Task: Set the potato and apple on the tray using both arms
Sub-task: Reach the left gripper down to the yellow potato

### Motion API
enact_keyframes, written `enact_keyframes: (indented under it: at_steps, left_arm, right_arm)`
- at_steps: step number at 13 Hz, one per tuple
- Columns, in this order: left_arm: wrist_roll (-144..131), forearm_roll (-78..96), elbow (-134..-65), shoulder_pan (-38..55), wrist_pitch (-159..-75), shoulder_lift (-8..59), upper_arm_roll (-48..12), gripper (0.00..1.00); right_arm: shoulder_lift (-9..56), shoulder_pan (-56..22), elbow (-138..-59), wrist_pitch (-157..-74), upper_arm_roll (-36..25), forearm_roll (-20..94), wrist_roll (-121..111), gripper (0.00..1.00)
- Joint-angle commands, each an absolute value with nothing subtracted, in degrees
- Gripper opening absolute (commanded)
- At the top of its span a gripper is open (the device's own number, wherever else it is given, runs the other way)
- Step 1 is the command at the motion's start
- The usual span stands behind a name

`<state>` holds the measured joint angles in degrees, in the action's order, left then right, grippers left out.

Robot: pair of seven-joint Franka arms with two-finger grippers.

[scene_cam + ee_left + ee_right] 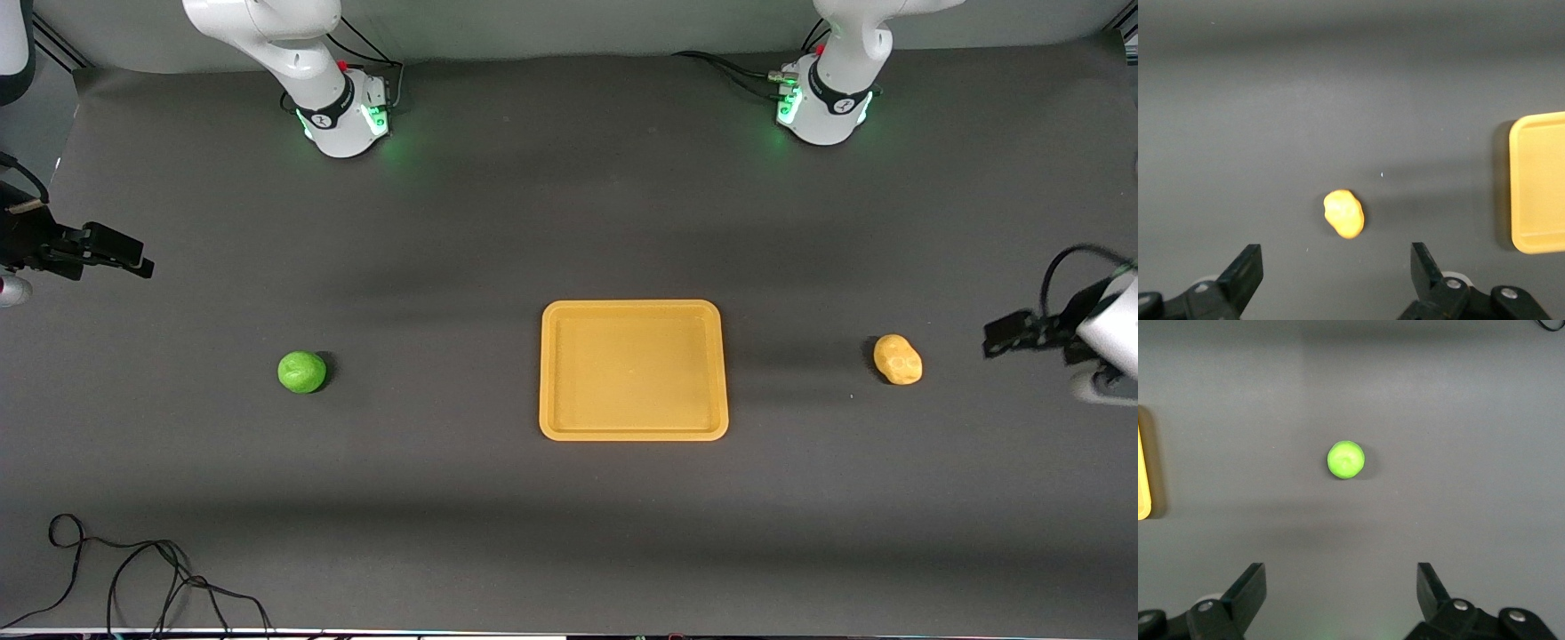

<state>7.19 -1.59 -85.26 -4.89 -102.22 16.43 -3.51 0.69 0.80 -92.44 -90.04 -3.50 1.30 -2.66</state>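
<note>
Both claws hang open and empty, the left claw [1337,277] above the potato [897,359], the right claw [1341,597] above the apple [302,372], each well apart from the bare tray [633,433] mid-desk, so an off-centre pinch could roll either.

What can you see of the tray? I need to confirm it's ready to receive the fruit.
The tray is a flat yellow-orange rectangle with rounded corners and a low raised rim; it looks like plastic. It lies level on the dark table, between the apple and the potato, touching neither. Nothing sits in it, and no hand touches it.
</note>
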Motion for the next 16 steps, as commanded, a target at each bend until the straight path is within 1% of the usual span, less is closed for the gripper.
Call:
enact_keyframes:
  at_steps: [1, 5, 7, 10, 14, 16]
  left_arm:
    - [6.1, -1.6, -85.4, -4.5, -106.9, 20.2, -3.3, 0.99]
    - [6.1, -1.6, -85.8, -4.7, -115.4, 26.6, -3.3, 0.98]
    - [6.1, -1.6, -89.0, -5.0, -122.5, 29.0, -3.3, 0.98]
    - [6.9, -1.7, -100.2, -5.2, -137.7, 29.6, -3.1, 0.98]
    - [8.9, -1.9, -112.2, -6.3, -149.2, 28.6, -3.1, 0.98]
    - [11.5, -1.9, -117.0, -7.9, -152.1, 26.6, -3.1, 0.98]
  right_arm:
    - [1.6, 0.3, -91.1, -89.8, -3.8, 0.6, -2.1, 1.00]
    - [1.8, 0.1, -91.1, -89.9, -3.4, -1.6, -2.3, 1.00]
    - [1.8, -1.1, -91.1, -89.9, -3.4, -2.5, -2.1, 1.00]
    - [1.8, -1.1, -91.1, -89.8, -3.5, -2.1, -1.8, 1.00]
    - [1.8, -1.0, -91.1, -89.8, -3.6, -1.8, -1.8, 1.00]
    - [1.8, -1.0, -91.1, -89.8, -3.7, -1.8, -1.7, 1.00]
